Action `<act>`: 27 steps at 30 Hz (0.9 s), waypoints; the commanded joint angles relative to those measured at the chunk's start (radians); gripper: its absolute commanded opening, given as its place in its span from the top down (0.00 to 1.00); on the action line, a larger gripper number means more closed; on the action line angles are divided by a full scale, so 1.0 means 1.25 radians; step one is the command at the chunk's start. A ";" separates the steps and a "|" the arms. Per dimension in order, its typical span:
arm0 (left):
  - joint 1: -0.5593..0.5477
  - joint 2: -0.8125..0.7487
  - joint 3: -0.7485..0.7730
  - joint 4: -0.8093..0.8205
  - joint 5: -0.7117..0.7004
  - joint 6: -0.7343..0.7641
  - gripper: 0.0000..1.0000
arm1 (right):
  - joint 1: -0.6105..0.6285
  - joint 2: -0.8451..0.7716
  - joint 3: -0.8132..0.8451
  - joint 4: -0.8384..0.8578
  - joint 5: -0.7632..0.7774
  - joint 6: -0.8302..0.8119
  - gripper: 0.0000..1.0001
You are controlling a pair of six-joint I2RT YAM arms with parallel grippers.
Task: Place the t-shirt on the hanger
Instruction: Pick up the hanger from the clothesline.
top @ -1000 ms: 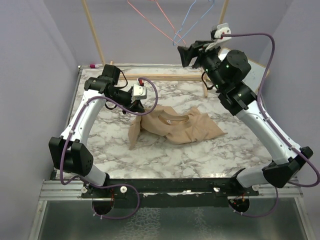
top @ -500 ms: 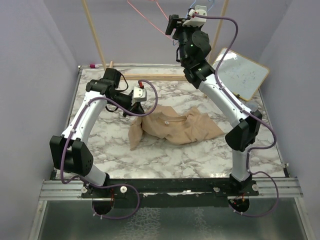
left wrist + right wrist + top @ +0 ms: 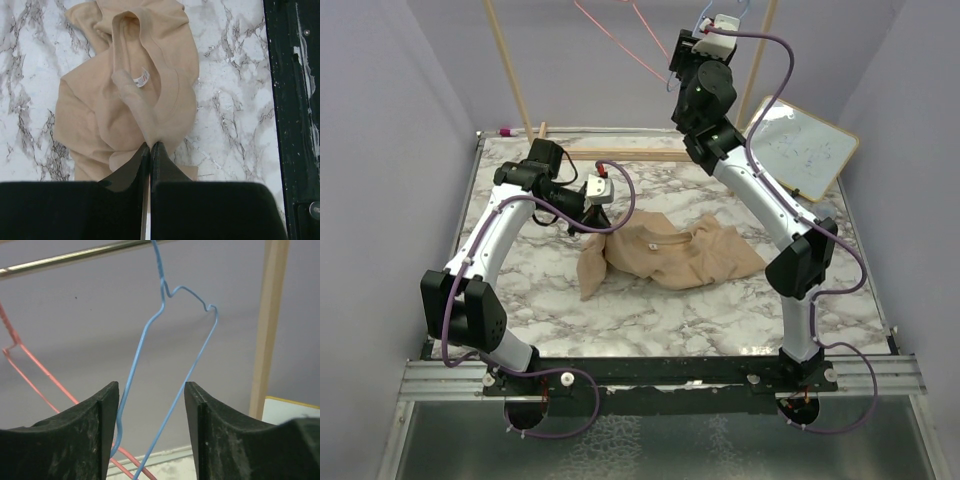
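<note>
While two arms work, we count one t-shirt [image 3: 672,256], two wire hangers, two wooden posts and one whiteboard [image 3: 802,150]. One hanger [image 3: 160,275] is light blue, the pink hanger [image 3: 45,371] hangs just beside it, and both are thin bent wire. The blue one hangs from a metal rail [image 3: 75,255] above the far edge. Its twisted neck is at the top and its narrow triangle runs down and to the left in the right wrist view, so its long axis is close to vertical.

The t-shirt is soft tan fabric, crumpled on the marble-patterned worktop [image 3: 650,312] near its middle. Its long axis lies left to right in the top view. The ribbed neck opening faces up and a small label shows inside it.

Our left tool [image 3: 150,145] is well above the shirt's left end, clenched on a raised fold of the cloth beside the neck.

Our right tool [image 3: 151,390] is lifted high at the hangers and stands released, jaws apart. Both blue wires show in the gap, the left one just beside the left finger. We cannot tell whether they touch.
</note>
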 commanded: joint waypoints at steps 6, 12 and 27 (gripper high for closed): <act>0.002 -0.021 -0.003 0.010 0.049 0.005 1.00 | -0.019 -0.077 -0.035 -0.135 0.091 0.049 0.55; 0.001 -0.027 -0.014 0.008 0.055 0.010 1.00 | -0.021 -0.129 -0.091 -0.151 0.115 0.046 0.59; -0.006 -0.033 -0.026 0.011 0.068 0.016 1.00 | -0.027 -0.166 -0.079 -0.317 0.091 0.097 0.42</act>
